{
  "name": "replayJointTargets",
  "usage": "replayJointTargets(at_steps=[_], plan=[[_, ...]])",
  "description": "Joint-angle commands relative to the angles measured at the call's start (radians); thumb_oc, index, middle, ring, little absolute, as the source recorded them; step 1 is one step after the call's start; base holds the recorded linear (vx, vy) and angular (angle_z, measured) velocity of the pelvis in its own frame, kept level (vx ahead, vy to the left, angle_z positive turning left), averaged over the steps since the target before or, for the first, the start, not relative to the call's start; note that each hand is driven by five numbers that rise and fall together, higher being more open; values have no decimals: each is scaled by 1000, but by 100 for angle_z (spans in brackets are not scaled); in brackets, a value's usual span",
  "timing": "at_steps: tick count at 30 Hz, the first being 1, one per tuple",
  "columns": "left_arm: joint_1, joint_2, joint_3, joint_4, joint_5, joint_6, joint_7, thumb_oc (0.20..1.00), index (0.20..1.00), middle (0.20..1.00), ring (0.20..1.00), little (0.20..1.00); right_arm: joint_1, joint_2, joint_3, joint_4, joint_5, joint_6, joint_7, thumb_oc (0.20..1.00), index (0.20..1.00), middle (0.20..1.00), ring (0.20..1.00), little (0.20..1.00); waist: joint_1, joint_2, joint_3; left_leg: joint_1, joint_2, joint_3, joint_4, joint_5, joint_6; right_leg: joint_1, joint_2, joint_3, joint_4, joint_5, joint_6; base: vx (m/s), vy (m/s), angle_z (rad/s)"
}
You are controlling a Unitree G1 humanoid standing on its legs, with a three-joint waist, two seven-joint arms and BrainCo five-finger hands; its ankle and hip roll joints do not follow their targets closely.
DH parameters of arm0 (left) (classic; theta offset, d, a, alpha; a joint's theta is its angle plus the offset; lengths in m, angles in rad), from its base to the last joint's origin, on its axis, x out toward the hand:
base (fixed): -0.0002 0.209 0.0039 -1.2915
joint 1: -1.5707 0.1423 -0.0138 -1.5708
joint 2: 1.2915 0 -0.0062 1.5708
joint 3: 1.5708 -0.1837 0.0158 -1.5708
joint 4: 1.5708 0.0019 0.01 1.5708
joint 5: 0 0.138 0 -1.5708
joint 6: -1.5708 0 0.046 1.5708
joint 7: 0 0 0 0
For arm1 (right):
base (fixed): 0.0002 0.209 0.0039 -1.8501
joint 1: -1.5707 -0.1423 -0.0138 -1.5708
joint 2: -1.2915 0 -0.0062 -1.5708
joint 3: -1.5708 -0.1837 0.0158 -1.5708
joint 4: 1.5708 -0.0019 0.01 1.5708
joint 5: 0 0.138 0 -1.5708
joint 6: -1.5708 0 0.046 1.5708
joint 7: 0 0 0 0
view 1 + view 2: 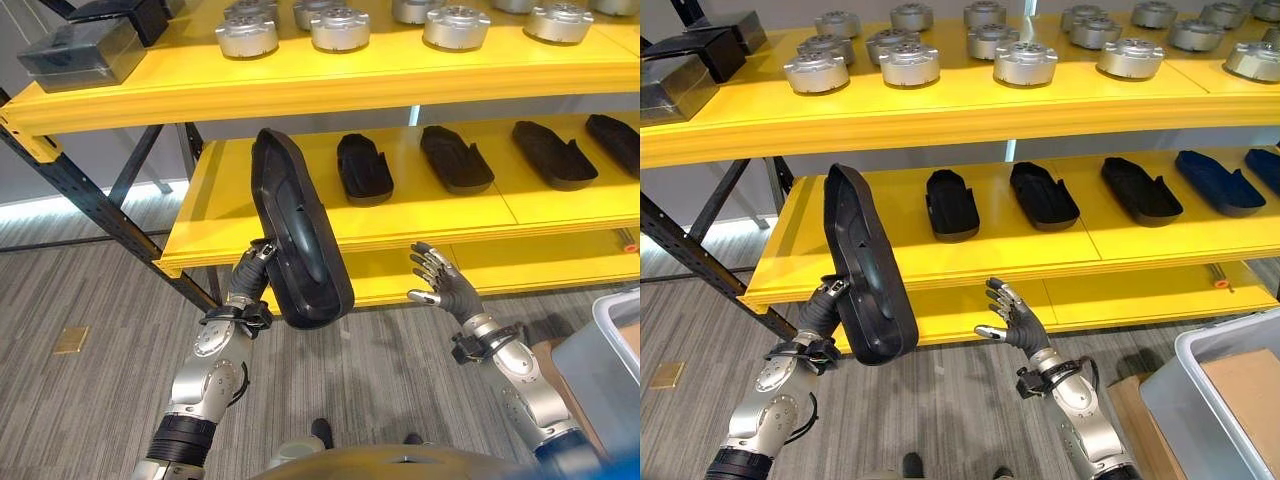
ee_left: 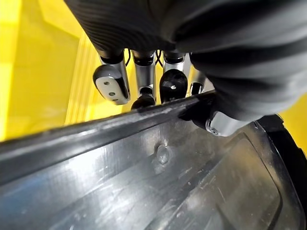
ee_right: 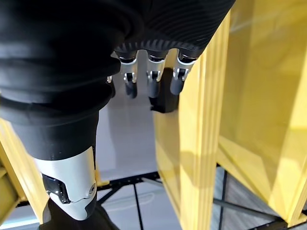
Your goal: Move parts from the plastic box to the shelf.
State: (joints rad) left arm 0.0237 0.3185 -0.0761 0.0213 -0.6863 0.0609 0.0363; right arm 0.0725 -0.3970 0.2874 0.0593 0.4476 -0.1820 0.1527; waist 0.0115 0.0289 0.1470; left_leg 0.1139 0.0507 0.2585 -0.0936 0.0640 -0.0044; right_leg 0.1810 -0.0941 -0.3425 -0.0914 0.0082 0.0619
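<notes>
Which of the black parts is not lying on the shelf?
The long black part gripped by the left hand: it stands on end before the middle shelf, while the others lie flat on it.

I had the long part (image 1: 865, 270) upright in my left hand (image 1: 256, 268), in front of the middle shelf's (image 1: 940, 265) left end. My right hand (image 1: 1012, 318) hung to its right, before the shelf edge. More parts (image 1: 1044, 195) lay in a row on that shelf, round pieces (image 1: 1025, 62) on the shelf above, the plastic box (image 1: 1210, 395) at far right.
</notes>
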Motion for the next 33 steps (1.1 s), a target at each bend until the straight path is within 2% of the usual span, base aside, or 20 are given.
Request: replayJointTargets(at_steps=[1,15,20,24,27,28,30,31,33], plan=[[-76,15,45,-37,-23,-38,-3,200,200,200,200,200,-62,30,1,-17,3,-39,-5,1000,1000,1000,1000,1000,5,-31,-15,24,10,-5,6,-46,-50,-23,-49,-6,4,39,82,0,0,0],[-75,22,51,-43,-34,-27,-3,200,200,200,200,200,-63,28,-5,-24,-13,-32,-23,1000,1000,1000,1000,1000,2,-35,-5,35,-9,-2,6,-58,-30,-12,-58,3,4,46,89,5,62,1],[-90,25,50,-27,-23,-23,7,200,200,200,200,200,-65,26,-13,-20,-7,-41,-23,1000,1000,1000,1000,1000,-8,-37,4,43,-38,0,6,-72,2,-11,-69,23,32,44,99,4,221,1],[-101,29,52,-8,-19,-36,4,200,200,200,200,200,-71,28,-14,-20,-6,-42,-23,1000,1000,1000,1000,1000,-11,-32,13,41,-55,0,6,-77,23,-44,-83,35,117,39,111,-35,156,3],[-118,26,55,0,-11,-53,3,200,200,200,200,200,-82,37,-14,-17,-12,-40,-17,1000,1000,1000,1000,1000,-6,-18,24,36,-69,6,6,-74,46,-120,-113,10,295,60,129,-66,241,1],[-125,25,55,4,-11,-60,15,200,200,200,200,200,-92,41,-5,-11,-11,-46,-13,1000,1000,1000,1000,1000,-2,-9,37,40,-72,17,6,-79,52,-174,-134,-27,390,93,135,-54,179,4],[-129,25,57,10,-14,-64,22,200,200,200,200,200,-98,43,1,-9,-11,-48,-10,1000,1000,1000,1000,1000,-3,-7,46,43,-81,22,6,-84,56,-225,-144,-38,457,108,140,-32,144,-6],[-130,26,60,10,-14,-63,23,200,200,200,200,200,-101,43,3,-13,-11,-42,-12,1000,1000,1000,1000,1000,-7,-11,56,51,-90,17,6,-91,58,-250,-133,-33,479,104,145,13,97,-11],[-109,31,74,-6,-20,-53,12,200,200,200,200,200,-85,36,-7,-39,-11,-21,-8,1000,1000,1000,1000,1000,-31,-26,72,67,-115,-17,6,-107,57,-296,-54,-16,397,113,142,132,50,1]])
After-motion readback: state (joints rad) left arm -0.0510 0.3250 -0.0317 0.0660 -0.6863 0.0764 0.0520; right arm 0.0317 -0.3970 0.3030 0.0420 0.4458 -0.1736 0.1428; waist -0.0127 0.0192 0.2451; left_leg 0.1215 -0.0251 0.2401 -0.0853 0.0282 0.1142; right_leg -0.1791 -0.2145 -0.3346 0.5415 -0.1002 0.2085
